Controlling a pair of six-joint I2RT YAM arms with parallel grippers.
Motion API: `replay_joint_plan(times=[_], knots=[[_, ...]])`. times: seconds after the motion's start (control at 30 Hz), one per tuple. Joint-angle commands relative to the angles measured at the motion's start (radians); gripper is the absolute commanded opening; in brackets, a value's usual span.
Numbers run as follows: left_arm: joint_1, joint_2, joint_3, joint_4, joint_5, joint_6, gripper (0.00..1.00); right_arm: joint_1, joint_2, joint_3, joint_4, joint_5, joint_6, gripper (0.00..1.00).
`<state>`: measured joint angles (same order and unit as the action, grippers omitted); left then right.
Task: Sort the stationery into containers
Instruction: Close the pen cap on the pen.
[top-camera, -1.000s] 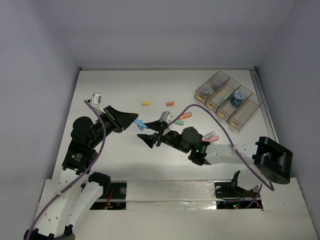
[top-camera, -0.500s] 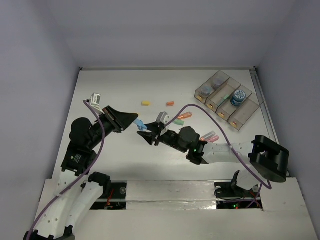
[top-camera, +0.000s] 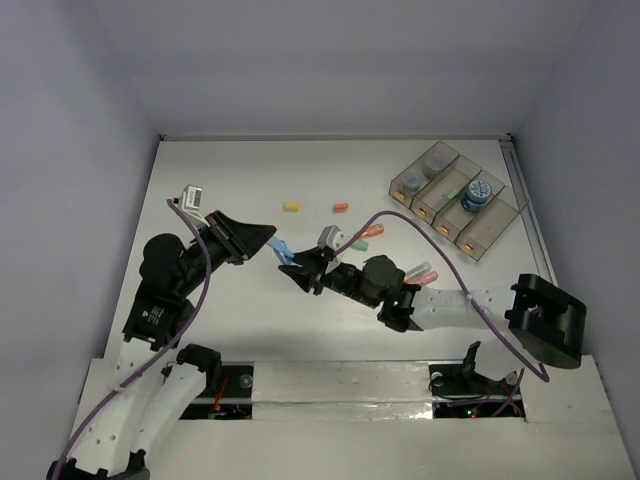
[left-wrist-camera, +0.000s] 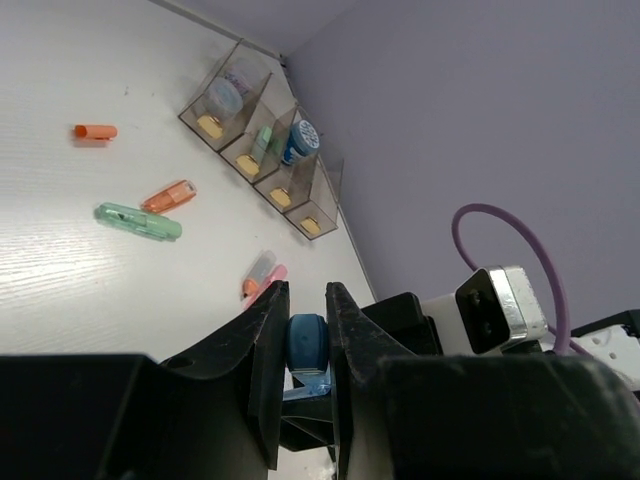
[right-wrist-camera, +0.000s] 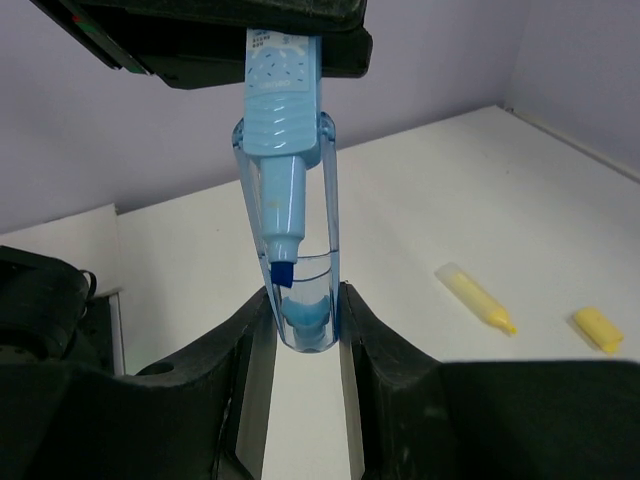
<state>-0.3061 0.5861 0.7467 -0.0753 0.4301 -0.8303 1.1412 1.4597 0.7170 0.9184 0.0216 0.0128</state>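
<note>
A light-blue highlighter (top-camera: 283, 250) hangs above mid-table between both grippers. My left gripper (top-camera: 268, 239) is shut on its rear end (left-wrist-camera: 306, 342), the jaws (left-wrist-camera: 305, 292) pressing both sides. In the right wrist view the highlighter (right-wrist-camera: 285, 100) points down at the camera, its tip inside a clear cap (right-wrist-camera: 306, 305). My right gripper (right-wrist-camera: 303, 297) is shut on that cap, a jaw against each wall; from above it (top-camera: 300, 266) sits just right of the pen. The containers (top-camera: 492, 228) stand at the back right, holding a blue roll (top-camera: 476, 196) and a grey-purple roll (top-camera: 435, 163).
Loose stationery lies on the table: a yellow stub (top-camera: 291, 207), an orange stub (top-camera: 340, 208), an orange stick (top-camera: 372, 232), a green stick (top-camera: 352, 243) and pink and orange sticks (top-camera: 420, 272) beside the right arm. A purple cable (top-camera: 420, 225) arcs over the right arm.
My right gripper has narrowed its jaws onto the clear cap. The left gripper has held still with the pen.
</note>
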Motion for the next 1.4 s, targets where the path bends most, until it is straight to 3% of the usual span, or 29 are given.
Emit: replay_joint_plan(times=[0.0,0.3,0.63,0.9,1.37], knots=[[0.005,0.012,0.04,0.02,-0.056,0.08,0.0,0.005,-0.065,-0.007,-0.036,-0.003,0.052,0.22],[0.005,0.035,0.023,0.009,-0.111,0.184,0.0,0.005,-0.125,0.053,-0.387,0.0,0.081,0.19],[0.005,0.046,-0.041,0.045,-0.067,0.22,0.0,0.005,-0.085,0.183,-0.607,-0.014,0.108,0.16],[0.005,0.06,-0.105,0.135,0.021,0.191,0.0,0.005,-0.044,0.223,-0.63,-0.015,0.121,0.13],[0.005,0.067,-0.147,0.164,0.03,0.194,0.0,0.005,-0.058,0.217,-0.599,-0.014,0.156,0.09]])
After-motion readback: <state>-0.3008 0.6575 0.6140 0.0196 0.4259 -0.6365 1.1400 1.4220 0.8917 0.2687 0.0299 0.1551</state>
